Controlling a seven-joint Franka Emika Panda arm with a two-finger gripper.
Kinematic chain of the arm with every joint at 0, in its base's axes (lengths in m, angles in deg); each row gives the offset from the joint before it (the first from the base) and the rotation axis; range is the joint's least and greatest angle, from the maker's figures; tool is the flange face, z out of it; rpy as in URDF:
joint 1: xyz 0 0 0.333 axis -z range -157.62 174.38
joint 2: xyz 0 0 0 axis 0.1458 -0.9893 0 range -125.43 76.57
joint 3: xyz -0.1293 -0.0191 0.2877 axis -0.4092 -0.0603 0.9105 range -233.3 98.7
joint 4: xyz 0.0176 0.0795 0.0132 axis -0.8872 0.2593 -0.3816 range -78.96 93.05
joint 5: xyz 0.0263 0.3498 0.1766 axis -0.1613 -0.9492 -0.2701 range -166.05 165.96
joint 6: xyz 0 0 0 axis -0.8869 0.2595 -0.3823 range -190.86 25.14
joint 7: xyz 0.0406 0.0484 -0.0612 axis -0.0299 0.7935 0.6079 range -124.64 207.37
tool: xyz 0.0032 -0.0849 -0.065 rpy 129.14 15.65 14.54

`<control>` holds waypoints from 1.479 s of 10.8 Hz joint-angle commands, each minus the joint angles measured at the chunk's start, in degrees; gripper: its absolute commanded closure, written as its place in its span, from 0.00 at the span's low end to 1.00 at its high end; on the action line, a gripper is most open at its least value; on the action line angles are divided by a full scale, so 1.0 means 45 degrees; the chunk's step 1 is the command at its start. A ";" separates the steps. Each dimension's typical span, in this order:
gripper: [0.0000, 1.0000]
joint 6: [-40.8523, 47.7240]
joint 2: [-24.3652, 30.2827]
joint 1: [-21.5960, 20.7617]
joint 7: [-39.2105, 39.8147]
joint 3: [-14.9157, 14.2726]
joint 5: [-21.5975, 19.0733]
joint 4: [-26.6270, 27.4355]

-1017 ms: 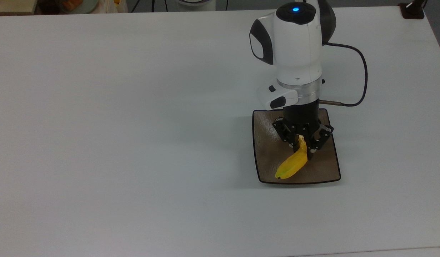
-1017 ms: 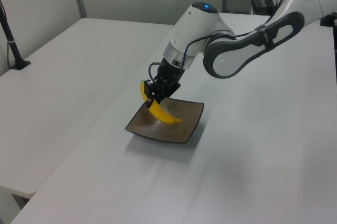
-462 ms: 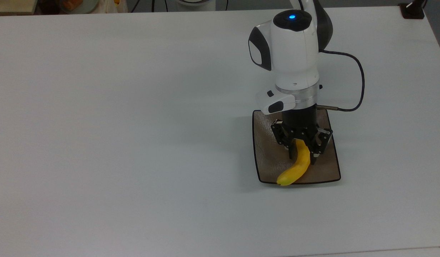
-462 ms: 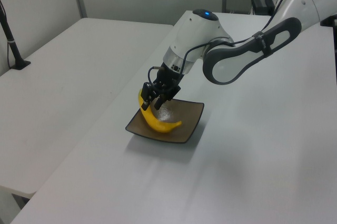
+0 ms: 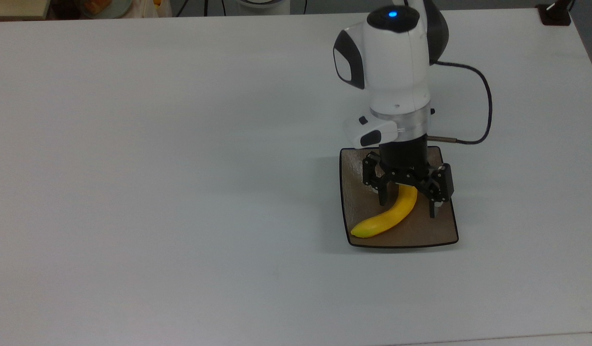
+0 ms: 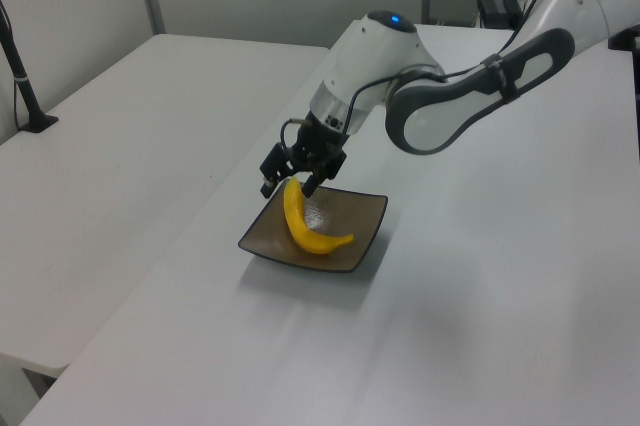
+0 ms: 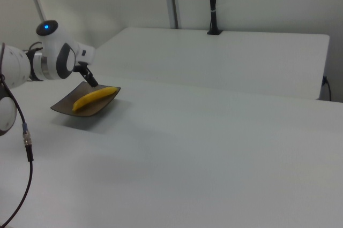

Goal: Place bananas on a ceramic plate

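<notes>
Surface: white table (image 5: 180, 192), bare apart from the work items; grey wall panels behind it in the left view and the right view.
Ceramic plate: square brown plate (image 5: 435, 230) lies flat on the table toward the top view's right, partly under the arm (image 5: 392, 62).
Banana: banana (image 5: 385, 218) lies inside the plate, resting on the glaze. It shows likewise in the left view (image 6: 305, 226) and the right view (image 7: 94, 98).
Long axis: in the top view it runs on a diagonal, from the upper end beneath the jaws down to the plate's lower-left corner, where the tip sits close to the rim.
Jaws: gripper (image 5: 407, 192) stands spread, released, one finger to each side of the banana's upper end, no contact with it visible. In the left view the gripper (image 6: 295, 178) sits just above the other end.
Relation for next move: fruit lies directly below and between the jaws; judged, a straight lift would clear it, while any sideways drift could nudge the upper end.
Task status: judged placed; withdrawal of the arm remains.
Hidden: upper end and stem of the banana are covered by the gripper body in the top view; the plate's far edge is behind the wrist.
Unclear: whether the lower tip touches the rim cannot be told.
</notes>
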 commanded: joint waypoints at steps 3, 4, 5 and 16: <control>0.00 0.5625 0.4873 0.0344 0.0311 -0.0539 0.0144 0.2264; 0.00 0.7189 0.5479 0.0384 0.0933 -0.0559 0.0048 0.2244; 0.00 0.8674 0.6162 0.0423 0.1422 -0.0694 -0.0069 0.2244; 0.00 1.1466 0.9391 0.2999 1.2939 -0.0852 -0.1810 0.4429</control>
